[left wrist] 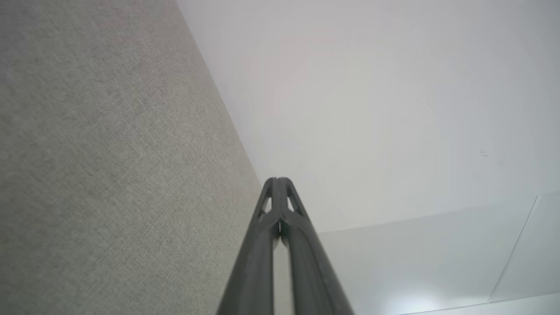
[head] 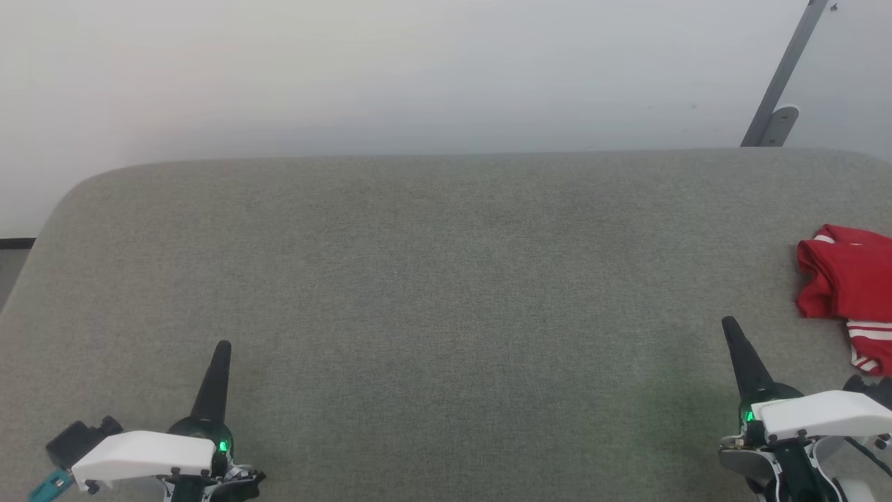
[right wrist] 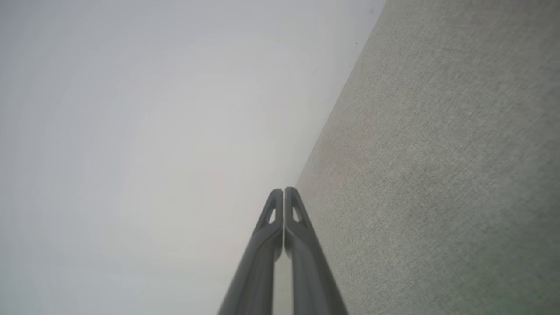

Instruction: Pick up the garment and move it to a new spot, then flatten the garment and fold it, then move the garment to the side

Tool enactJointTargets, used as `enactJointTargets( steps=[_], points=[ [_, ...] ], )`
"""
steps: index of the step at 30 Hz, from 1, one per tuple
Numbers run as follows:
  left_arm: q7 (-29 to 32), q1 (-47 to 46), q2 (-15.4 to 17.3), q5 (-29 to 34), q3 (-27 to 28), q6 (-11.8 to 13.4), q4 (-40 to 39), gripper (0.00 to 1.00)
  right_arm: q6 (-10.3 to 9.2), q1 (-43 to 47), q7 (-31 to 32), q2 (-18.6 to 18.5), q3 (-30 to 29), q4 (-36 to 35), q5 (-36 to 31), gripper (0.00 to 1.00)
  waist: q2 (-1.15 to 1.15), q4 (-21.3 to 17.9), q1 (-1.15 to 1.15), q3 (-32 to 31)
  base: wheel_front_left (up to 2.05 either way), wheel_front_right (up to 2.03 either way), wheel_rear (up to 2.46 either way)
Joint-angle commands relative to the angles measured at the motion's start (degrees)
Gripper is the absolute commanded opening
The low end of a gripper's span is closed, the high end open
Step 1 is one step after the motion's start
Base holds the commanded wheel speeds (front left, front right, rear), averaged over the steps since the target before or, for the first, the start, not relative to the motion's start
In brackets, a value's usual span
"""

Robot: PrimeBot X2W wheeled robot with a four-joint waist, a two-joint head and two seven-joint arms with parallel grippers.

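Observation:
The garment, a crumpled red shirt with red-and-white striped trim, lies at the far right of the grey fabric surface, partly cut off by the head view's edge. My right gripper is shut and empty, its tips a short way left of and below the garment, not touching it. At the lower left my left gripper is shut and empty too, far from the garment. The left wrist view shows the left gripper with tips pressed together. In the right wrist view the right gripper has its tips together.
The grey fabric surface spreads wide between the two grippers, with a rounded far-left corner. A pale wall rises behind its far edge. A grey metal bar leans against the wall at the back right.

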Motion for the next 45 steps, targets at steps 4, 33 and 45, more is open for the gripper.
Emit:
enactJointTargets(
  steps=[4,33,45],
  points=[
    [0.71,-1.65,-0.22,-2.29,-0.03,-0.19,-0.09,0.0,0.0,-0.68,0.73,0.4,-0.51,-0.93,2.34,0.0,0.0,0.12,0.0,-0.06,0.0,0.0,0.0],
    [4.03,-3.65,-1.82,-11.97,-0.25,-0.26,0.86,0.0,-0.01,-0.56,3.96,2.39,-1.95,-2.18,13.03,0.0,0.0,0.97,0.0,-0.51,0.0,0.0,0.0],
    [4.84,-4.04,-2.23,-14.13,-0.28,-0.27,1.07,0.0,-0.01,-0.5,4.65,2.83,-2.22,-2.37,15.44,0.0,0.0,1.21,0.0,-0.64,0.0,0.0,0.0]
  ],
)
